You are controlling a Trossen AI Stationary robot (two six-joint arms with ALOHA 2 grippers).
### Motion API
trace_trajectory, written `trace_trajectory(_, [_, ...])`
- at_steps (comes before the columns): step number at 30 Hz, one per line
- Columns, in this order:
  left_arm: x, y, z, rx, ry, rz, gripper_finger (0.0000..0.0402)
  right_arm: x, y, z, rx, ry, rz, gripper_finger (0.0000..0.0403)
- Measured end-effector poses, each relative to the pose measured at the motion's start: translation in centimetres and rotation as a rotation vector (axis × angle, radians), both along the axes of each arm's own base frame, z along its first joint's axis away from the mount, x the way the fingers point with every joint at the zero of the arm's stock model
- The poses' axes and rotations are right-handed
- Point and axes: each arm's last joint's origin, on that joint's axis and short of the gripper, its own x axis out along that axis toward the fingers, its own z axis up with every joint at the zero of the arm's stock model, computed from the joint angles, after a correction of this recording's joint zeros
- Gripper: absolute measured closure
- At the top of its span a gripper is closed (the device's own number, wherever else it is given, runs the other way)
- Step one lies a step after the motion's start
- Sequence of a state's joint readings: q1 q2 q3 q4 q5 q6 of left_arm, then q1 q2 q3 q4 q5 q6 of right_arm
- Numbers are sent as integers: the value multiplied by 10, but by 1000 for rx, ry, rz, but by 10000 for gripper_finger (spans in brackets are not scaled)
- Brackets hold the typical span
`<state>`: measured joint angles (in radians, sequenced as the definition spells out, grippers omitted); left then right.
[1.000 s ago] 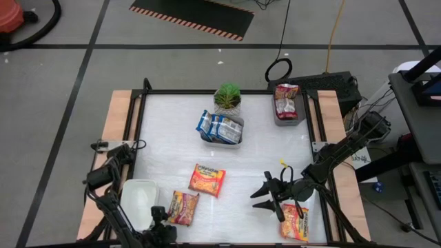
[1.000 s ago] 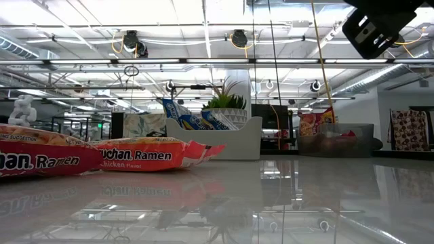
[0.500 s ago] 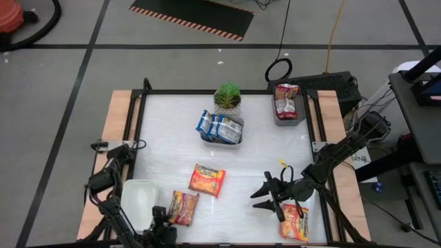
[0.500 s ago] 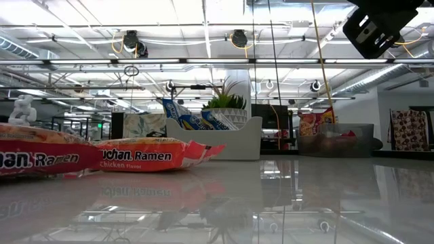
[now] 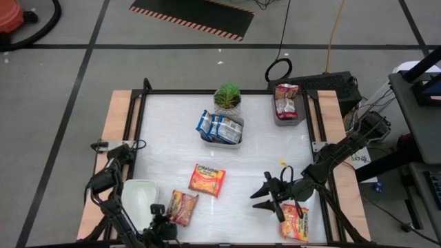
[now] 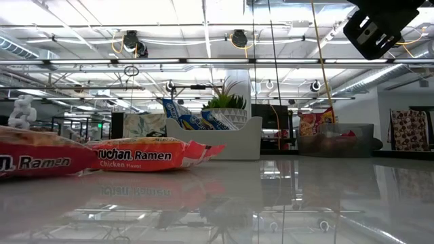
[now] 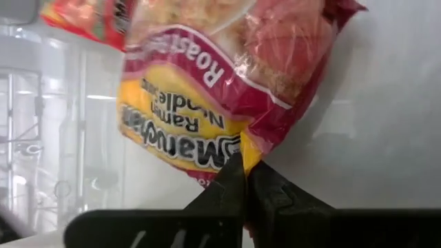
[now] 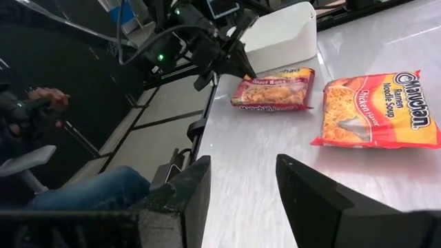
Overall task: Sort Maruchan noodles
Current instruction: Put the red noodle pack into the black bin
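A pink-red and yellow noodle packet (image 5: 183,207) lies near the table's front left, and my left gripper (image 5: 165,220) is shut on it. An orange-red chicken packet (image 5: 207,180) lies flat just beyond it. Another orange-red packet (image 5: 295,220) lies at the front right, partly under my right arm. My right gripper (image 5: 255,200) hovers open beside it, holding nothing. Blue-white packets stand in a grey tray (image 5: 222,129) at the far middle. Pink-red packets lie in a second grey tray (image 5: 286,103) at the far right. My left gripper pinches the pink-red packet's edge by its near-left corner (image 7: 238,153) between its two fingertips (image 7: 231,180). The fingers slant down at it from the table's near-left side. The rest of the packet (image 8: 272,90) lies on the table.
A white tray (image 5: 138,198) stands at the front left, beside my left arm. A potted plant (image 5: 227,97) stands behind the middle grey tray. In the right wrist view a seated person (image 8: 76,189) shows beyond the table's left edge.
My left gripper has taken hold of the pink-red packet's near-left corner. The packet has shifted a little along the table toward that gripper. The other packets have kept their places.
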<state>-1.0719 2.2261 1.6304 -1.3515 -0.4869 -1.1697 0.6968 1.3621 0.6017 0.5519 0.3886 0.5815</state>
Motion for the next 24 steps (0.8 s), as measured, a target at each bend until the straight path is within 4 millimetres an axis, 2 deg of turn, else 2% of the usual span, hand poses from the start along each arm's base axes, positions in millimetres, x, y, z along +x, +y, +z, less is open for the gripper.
trace_trajectory(7, [14, 3, 41, 123, -35, -45, 397, 8, 9, 22, -70, -69, 86, 243])
trace_trajectory(12, [28, 2, 67, 153, -124, -167, 397, 13, 14, 44, -168, -98, 133, 243])
trace_trajectory(16, [36, 3, 79, 170, -116, -236, 398, 14, 13, 58, -264, -82, 152, 243])
trace_trajectory(24, [52, 22, 116, 226, -250, -263, 398, 13, 6, 75, -510, -179, 196, 243])
